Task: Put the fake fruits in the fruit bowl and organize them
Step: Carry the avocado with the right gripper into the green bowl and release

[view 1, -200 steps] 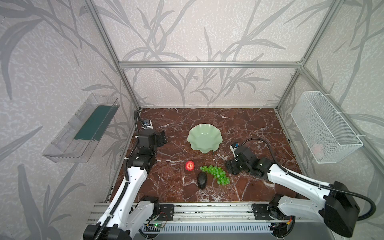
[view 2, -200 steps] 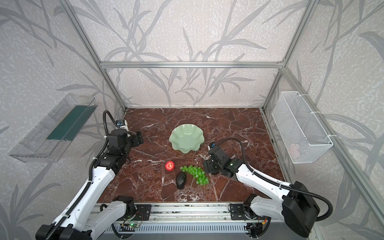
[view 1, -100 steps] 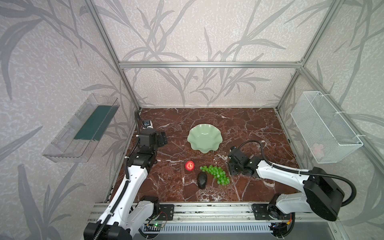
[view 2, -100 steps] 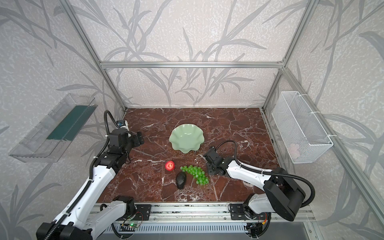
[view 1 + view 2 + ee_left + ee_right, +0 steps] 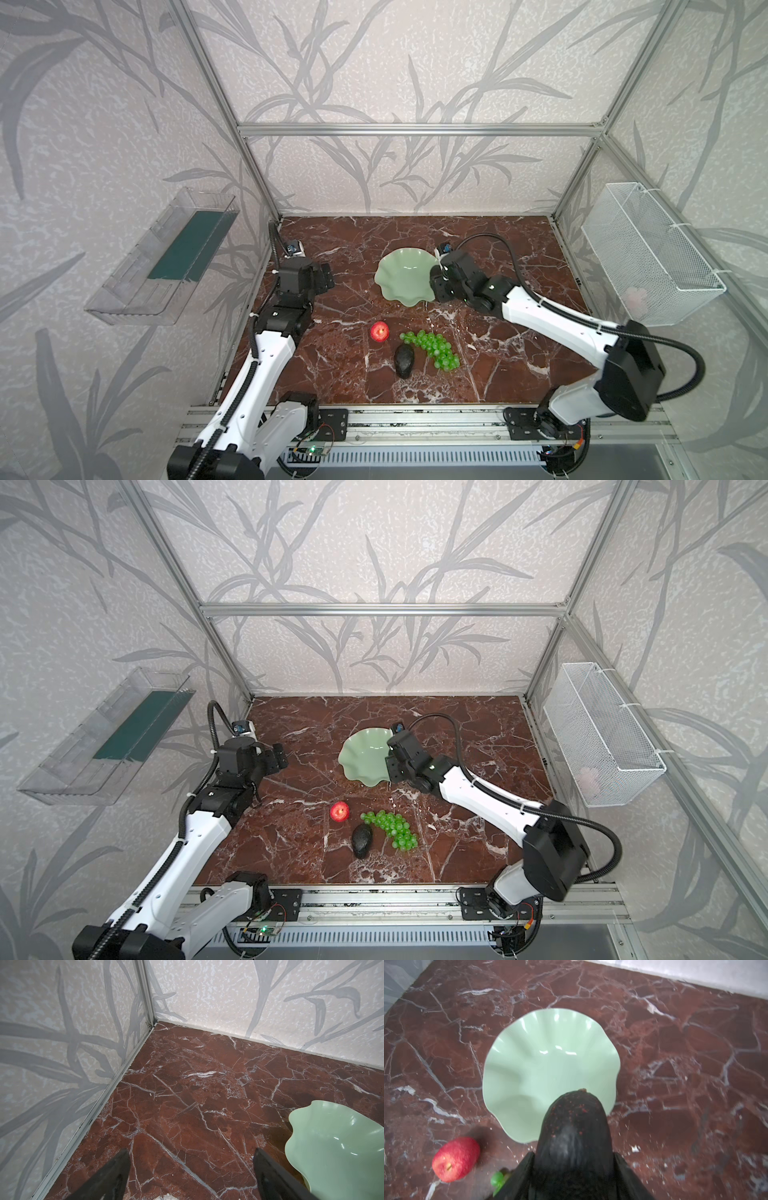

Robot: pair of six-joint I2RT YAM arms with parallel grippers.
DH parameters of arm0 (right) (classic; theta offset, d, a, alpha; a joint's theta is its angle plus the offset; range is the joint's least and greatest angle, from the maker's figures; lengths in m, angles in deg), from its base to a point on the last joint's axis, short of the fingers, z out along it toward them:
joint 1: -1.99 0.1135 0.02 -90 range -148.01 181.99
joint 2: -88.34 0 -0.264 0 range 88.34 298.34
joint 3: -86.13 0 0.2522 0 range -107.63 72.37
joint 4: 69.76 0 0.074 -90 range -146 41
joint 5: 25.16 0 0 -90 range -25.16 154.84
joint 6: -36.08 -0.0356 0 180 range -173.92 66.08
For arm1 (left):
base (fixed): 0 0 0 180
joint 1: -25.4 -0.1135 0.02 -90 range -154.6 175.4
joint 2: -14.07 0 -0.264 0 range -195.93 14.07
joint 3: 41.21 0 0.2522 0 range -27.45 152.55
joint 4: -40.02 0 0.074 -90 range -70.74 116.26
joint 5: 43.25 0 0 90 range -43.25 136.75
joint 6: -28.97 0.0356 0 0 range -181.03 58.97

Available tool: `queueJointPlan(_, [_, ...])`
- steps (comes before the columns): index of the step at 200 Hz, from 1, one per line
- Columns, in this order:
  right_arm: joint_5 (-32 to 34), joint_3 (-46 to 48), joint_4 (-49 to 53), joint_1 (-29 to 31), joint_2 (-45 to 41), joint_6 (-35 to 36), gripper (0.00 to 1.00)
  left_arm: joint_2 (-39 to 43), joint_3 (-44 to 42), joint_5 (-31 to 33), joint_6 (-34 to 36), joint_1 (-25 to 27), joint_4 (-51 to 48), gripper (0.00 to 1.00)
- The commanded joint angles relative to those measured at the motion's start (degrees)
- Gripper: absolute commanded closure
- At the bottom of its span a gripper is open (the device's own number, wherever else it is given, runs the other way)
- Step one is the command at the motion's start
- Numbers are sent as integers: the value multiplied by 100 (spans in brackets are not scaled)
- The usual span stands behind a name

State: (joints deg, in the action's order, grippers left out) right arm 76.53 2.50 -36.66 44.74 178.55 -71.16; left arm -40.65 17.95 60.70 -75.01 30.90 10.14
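the right gripper [image 5: 573, 1159] clamps an avocado [image 5: 571, 1118] at the fruit bowl's [image 5: 399, 270] four o'clock rim; it should clear the rim, lower toward the centre, then release. apple [image 5: 380, 331], grapes [image 5: 432, 351] and the other avocado [image 5: 404, 360] wait at six o'clock. left gripper [image 5: 191, 1151] gapes wide, empty, at nine.

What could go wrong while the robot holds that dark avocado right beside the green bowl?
1. The avocado in the right gripper appears to hang over the wavy near rim of the fruit bowl, not its middle. Released here, it might strike the rim and roll out onto the table.
2. In both top views the gripper sits very close to the bowl's edge. Lowering further could nudge or tip the shallow bowl.
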Motion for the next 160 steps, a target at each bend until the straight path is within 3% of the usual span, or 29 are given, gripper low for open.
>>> queueJointPlan(1, [-366,-855,-94,-98,902,571,49,84,98,169,-71,-28,-126,8])
queueJointPlan(64, [-991,-2380,137,-296,2699,842,49,115,90,92,-136,-36,-93,8])
queueJointPlan(160, [-894,-2383,36,-301,3388,683,47,-52,122,-223,-272,-34,-127,8])
